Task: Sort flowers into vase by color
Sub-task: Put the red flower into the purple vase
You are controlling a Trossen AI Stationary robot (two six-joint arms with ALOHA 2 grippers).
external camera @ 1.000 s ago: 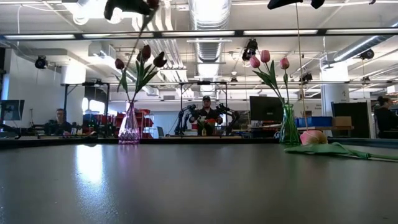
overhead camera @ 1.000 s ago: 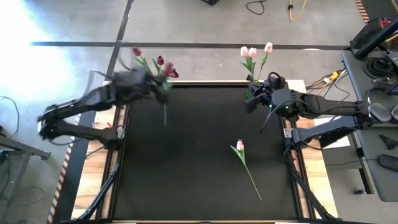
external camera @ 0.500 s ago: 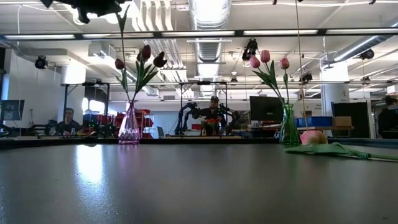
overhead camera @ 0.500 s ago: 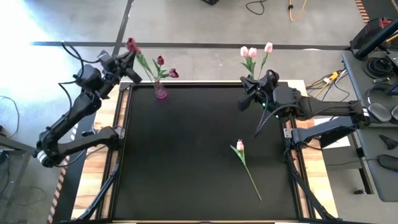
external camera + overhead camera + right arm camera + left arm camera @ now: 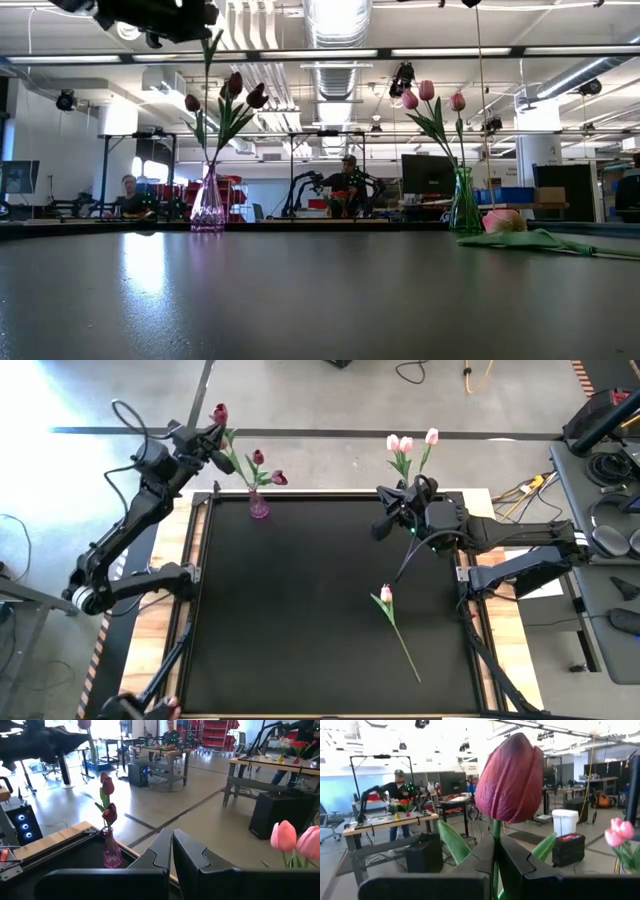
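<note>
Looking down from above, you see the left gripper (image 5: 207,438) raised off the table's 11 o'clock corner, its fingers clenched on the stem of a dark magenta tulip (image 5: 219,413) whose head points toward 12 o'clock. In the left wrist view that head (image 5: 510,779) stands upright just above the closed fingers (image 5: 482,857). Just beside it toward 4 o'clock, the pink vase (image 5: 258,507) sits at the table's far edge with three magenta tulips (image 5: 267,467) in it. Your right gripper (image 5: 385,523) hovers near 1 o'clock, jaws pressed together on nothing. Behind it the green vase (image 5: 463,205) holds three pale pink tulips (image 5: 410,444). One pale pink tulip (image 5: 386,596) lies flat on the black table (image 5: 290,610) toward 4 o'clock of centre, stem trailing toward 5 o'clock.
</note>
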